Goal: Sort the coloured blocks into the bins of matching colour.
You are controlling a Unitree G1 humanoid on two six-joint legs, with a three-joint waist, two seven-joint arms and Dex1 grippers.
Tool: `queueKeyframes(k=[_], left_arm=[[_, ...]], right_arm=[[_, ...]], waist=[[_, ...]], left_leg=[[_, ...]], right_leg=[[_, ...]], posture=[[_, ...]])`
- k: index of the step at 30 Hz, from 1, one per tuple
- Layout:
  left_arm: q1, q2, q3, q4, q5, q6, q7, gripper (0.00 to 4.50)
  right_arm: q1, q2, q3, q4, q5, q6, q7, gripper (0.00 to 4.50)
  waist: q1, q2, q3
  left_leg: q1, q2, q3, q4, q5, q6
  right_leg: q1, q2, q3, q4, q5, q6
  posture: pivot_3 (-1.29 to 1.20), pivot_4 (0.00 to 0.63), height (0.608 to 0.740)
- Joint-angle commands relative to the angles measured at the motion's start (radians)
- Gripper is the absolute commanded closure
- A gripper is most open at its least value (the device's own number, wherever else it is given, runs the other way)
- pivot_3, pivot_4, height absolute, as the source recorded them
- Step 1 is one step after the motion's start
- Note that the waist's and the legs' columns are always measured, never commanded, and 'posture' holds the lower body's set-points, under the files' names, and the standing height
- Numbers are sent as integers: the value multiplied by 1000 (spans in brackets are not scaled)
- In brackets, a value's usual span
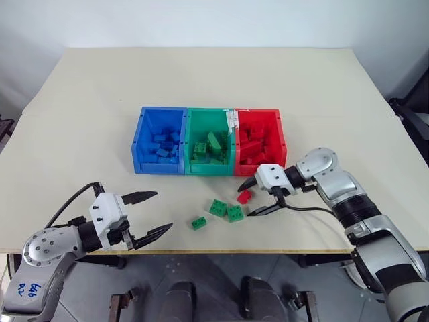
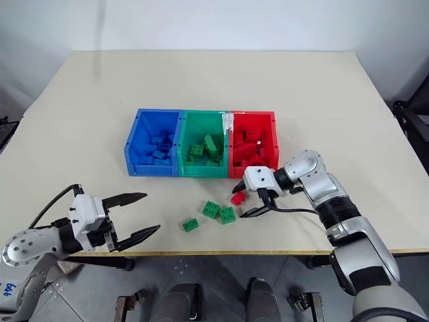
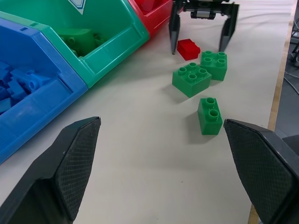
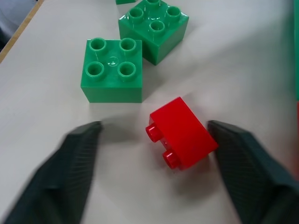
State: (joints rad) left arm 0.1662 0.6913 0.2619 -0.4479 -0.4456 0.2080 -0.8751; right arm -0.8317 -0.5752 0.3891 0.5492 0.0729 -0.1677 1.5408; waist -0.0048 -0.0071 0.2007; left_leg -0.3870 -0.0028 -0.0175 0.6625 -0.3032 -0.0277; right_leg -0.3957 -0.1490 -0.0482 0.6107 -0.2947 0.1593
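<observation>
**Right hand straddles the red block; three greens loose on the bench**

Left hand [image 1: 149,213]: nearest the camera, at the bench's [image 1: 201,94] front edge, fingers spread wide, nothing between them. Well apart from the blocks.

Right hand [image 1: 251,198]: angled down just in front of the red bin [image 1: 258,142]. Its fingers stand apart, one on each side of a small red block [image 4: 181,133]. The block lies tipped on its side, studs sideways. One finger looks to be at or very near the block; the other is blurred and clear of it. Contact cannot be confirmed.

Loose greens, just beside the red block: two four-stud blocks, one [image 4: 111,70] nearer the hand, one [image 4: 154,25] behind it and nearly touching it. A smaller two-stud green block [image 3: 210,115] sits apart toward the left hand.

Bins: blue bin [image 1: 159,141], green bin [image 1: 209,142] and red bin joined in a row, each holding blocks of its own colour. Counts inside are hard to make out; walls hide part of the contents.
</observation>
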Motion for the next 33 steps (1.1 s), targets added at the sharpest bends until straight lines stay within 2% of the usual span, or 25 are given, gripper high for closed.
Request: queueKeyframes(k=[1,4,5,10,14,18,22,23,26,32,33], left_arm=[[-12,5,12,-34,-16,-3,5,0],[-34,-8,3,-25,-32,-13,-3,0],[-41,-14,3,-22,-36,-20,-5,0],[-65,-19,2,-8,-48,-6,-4,0],[-60,-27,25,5,-57,-7,6,0],[-41,-32,42,19,-55,-23,9,0],[-25,-32,62,25,-52,-32,17,0],[-22,-33,69,26,-57,-32,18,0],[-18,-28,76,21,-74,-13,11,0],[-23,-15,63,31,-60,1,1,0],[-27,-14,61,38,-58,-1,-1,0]], right_arm=[[23,-32,-29,-45,31,2,65,2199],[55,-60,-54,-81,59,29,52,3341],[62,-65,-61,-90,67,38,41,3575],[122,-118,-214,-262,239,305,-32,3626],[58,-110,-346,-294,326,509,-181,3626],[-88,-49,-384,-91,238,467,-387,3626],[-171,-1,-361,39,181,437,-445,3626],[-183,8,-356,60,168,430,-455,2895],[-193,25,-350,86,148,407,-448,2067],[-44,-37,-422,-123,263,368,-274,61],[-9,-52,-437,-162,284,357,-247,24]], waist=[[3,0,0],[3,0,0],[4,0,0],[4,0,0],[-1,1,0],[-4,1,0],[-1,1,0],[2,1,0],[3,1,0],[4,1,0],[6,1,0]], left_leg=[[0,0,0,0,0,0],[0,0,0,0,0,0],[0,0,0,0,0,0],[0,0,0,0,0,0],[0,1,0,0,0,0],[0,1,1,0,-1,0],[0,1,2,0,-2,1],[-1,1,2,0,-2,1],[-2,0,2,0,-3,3],[-3,0,1,0,-4,3],[-3,0,1,0,-4,3]], right_leg=[[0,0,0,0,0,0],[0,0,0,0,0,0],[0,0,0,0,0,0],[0,0,0,0,0,0],[0,0,0,0,0,0],[0,0,0,0,0,0],[-1,0,0,0,0,-1],[-1,0,0,-1,0,-1],[-2,0,0,-1,0,0],[-2,0,-1,-2,0,0],[-2,0,-1,-2,0,0]], posture=[[0,150,740],[0,150,740],[0,150,740],[0,150,740],[0,150,740],[0,150,740],[0,150,740],[0,150,740],[0,150,740],[0,150,740],[0,150,740]])
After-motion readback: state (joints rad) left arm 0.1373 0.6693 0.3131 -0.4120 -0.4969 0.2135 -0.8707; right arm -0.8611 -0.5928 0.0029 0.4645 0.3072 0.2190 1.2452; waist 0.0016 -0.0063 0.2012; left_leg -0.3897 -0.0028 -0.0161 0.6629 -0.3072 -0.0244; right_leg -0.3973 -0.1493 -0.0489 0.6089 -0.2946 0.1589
